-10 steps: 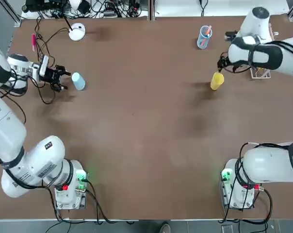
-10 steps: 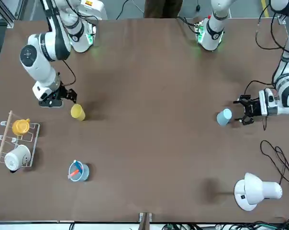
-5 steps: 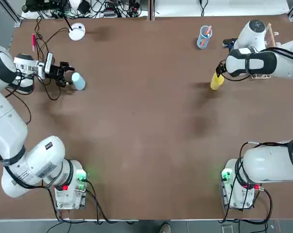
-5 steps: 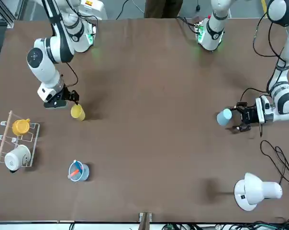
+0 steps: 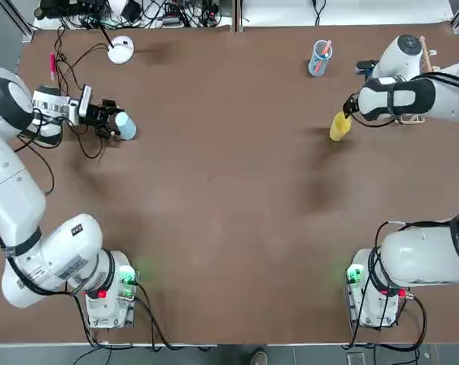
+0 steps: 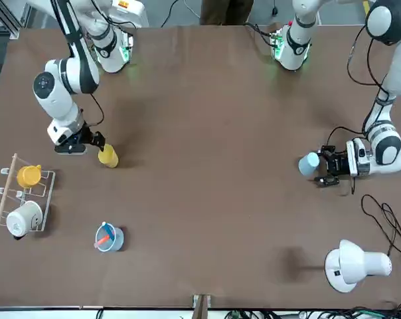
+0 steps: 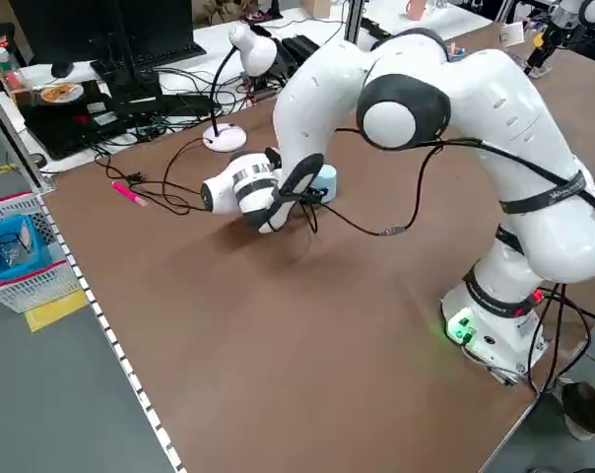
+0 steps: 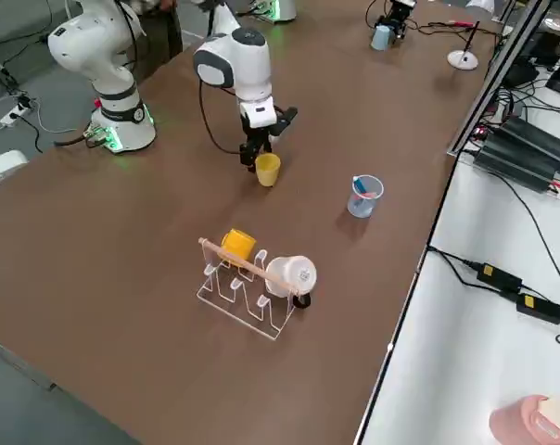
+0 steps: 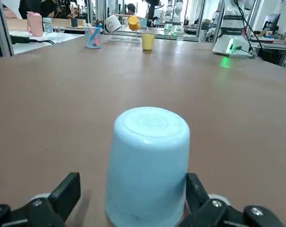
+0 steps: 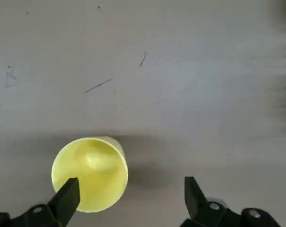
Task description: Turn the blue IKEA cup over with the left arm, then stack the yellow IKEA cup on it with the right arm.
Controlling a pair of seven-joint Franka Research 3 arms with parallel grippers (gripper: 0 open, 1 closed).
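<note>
The blue IKEA cup (image 9: 150, 161) stands on the table with its closed base up. My left gripper (image 5: 111, 120) reaches in level with the table at the far left, open, one finger (image 9: 66, 193) on each side of the cup and the right one touching it. The front view shows that blue cup (image 6: 309, 163) just ahead of the left gripper (image 6: 325, 165). The yellow IKEA cup (image 5: 340, 126) stands mouth up at the far right. My right gripper (image 10: 129, 198) hangs open above the yellow cup (image 10: 90, 172), which sits off toward one finger (image 10: 67, 195).
A clear blue cup with sticks (image 5: 319, 58) stands behind the yellow cup. A rack with an orange mug and a white mug (image 6: 21, 193) is beside the right arm. A white lamp (image 5: 121, 49), cables (image 5: 70, 144) and a pink pen (image 5: 53, 65) lie near the left gripper.
The left gripper has slid toward the blue cup, and its fingers now flank it. The right arm has swung slightly, bringing its gripper closer over the yellow cup. The yellow cup stayed put; the blue cup was nudged slightly.
</note>
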